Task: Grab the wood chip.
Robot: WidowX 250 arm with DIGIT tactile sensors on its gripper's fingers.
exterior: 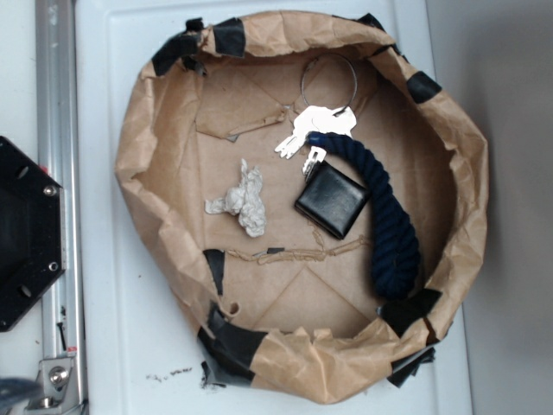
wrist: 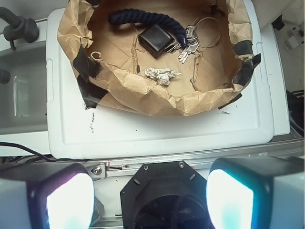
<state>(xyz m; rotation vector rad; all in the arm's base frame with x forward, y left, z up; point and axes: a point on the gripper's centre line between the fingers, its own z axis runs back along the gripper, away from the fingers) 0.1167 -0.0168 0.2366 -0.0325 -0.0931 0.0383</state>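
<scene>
The wood chip point(exterior: 243, 200), a pale grey-white knobbly lump, lies on the brown paper floor of the paper bowl point(exterior: 147, 147), left of centre. In the wrist view the wood chip point(wrist: 162, 75) shows near the bowl's near wall. My gripper point(wrist: 150, 200) is open, high above the robot's black base point(wrist: 164, 191), well short of the bowl; its two glowing pads point(wrist: 69, 202) stand far apart with nothing between them. The gripper does not show in the exterior view.
A black wallet point(exterior: 332, 201), a dark blue rope point(exterior: 385, 220) and silver keys on a wire ring point(exterior: 313, 130) lie right of the chip. The bowl's crumpled taped rim stands up all around. A white lid point(wrist: 157, 133) bears the bowl; a metal rail point(exterior: 54, 130) runs at left.
</scene>
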